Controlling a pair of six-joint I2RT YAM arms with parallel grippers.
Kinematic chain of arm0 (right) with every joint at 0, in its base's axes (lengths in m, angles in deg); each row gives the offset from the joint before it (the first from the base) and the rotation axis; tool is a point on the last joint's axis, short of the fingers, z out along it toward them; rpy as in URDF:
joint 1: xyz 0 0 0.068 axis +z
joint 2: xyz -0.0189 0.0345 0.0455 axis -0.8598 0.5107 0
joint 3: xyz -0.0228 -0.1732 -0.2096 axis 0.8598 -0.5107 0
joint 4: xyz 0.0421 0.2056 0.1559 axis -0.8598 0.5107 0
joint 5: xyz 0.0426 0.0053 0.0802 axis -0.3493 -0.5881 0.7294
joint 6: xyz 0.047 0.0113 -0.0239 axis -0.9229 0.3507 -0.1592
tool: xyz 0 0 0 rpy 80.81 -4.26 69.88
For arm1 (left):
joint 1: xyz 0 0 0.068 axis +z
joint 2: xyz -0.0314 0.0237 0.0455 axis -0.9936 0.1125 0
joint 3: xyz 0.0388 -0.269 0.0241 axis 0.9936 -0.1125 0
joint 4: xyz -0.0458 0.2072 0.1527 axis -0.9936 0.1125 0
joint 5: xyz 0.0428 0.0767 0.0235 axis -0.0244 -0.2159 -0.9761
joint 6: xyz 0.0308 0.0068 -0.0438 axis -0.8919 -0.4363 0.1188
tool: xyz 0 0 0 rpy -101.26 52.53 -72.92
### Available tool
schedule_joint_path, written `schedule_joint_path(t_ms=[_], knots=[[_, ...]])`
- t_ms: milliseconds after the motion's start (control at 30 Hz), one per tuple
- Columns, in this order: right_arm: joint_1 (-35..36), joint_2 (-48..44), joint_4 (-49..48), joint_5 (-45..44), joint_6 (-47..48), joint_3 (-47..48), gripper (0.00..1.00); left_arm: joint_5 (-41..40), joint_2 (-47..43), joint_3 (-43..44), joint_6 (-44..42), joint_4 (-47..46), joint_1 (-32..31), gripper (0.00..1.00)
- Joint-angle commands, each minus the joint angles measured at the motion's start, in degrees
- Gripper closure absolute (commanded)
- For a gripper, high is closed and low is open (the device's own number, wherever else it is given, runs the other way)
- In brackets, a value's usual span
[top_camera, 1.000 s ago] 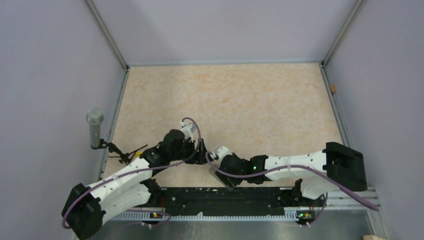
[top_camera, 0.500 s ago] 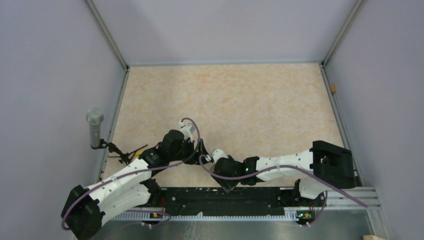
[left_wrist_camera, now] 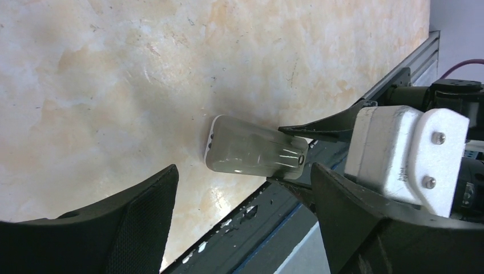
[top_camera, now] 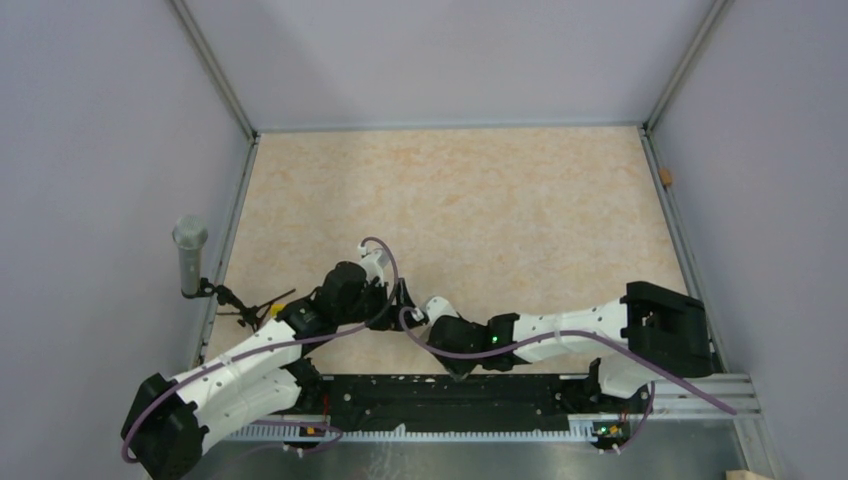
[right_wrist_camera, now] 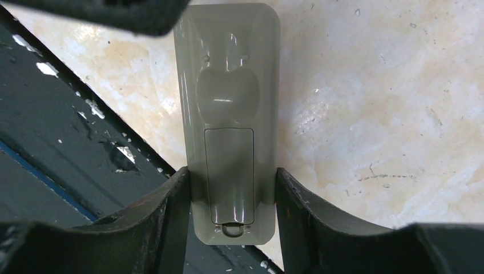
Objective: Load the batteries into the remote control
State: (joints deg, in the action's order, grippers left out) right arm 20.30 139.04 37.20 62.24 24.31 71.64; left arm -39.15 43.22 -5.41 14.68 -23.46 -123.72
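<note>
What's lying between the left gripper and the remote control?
Nothing loose: the left wrist view shows only bare tabletop and black rail between the open left gripper and the remote control.

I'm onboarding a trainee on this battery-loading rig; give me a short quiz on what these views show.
1. True or false: the right hand grips the remote control by its long edges.
2. Which face of the remote control shows in the right wrist view? A) buttons B) grey back C) screen
3. Fill the gap: the left hand is ___ and holds nothing.
Key: 1 true; 2 B; 3 open.
</note>
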Motion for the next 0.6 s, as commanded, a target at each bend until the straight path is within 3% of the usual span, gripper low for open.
schedule_joint_path(t_ms=[0, 267, 567], knots=[[0.41, -5.72, -1.17, -1.95, -1.91, -0.74, 0.77, 3.05, -1.26, -1.12, 2.04, -5.64, -0.07, 0.14], [-3.5, -17.31, -2.71, 1.05, -3.33, -3.79, 0.8, 7.84, -1.99, -1.55, 4.56, -11.98, 0.49, 0.11], [-15.38, -32.29, -10.21, 13.81, -5.03, -8.68, 0.81, 17.08, -1.5, -5.14, 12.77, -31.89, 4.18, 0.09]])
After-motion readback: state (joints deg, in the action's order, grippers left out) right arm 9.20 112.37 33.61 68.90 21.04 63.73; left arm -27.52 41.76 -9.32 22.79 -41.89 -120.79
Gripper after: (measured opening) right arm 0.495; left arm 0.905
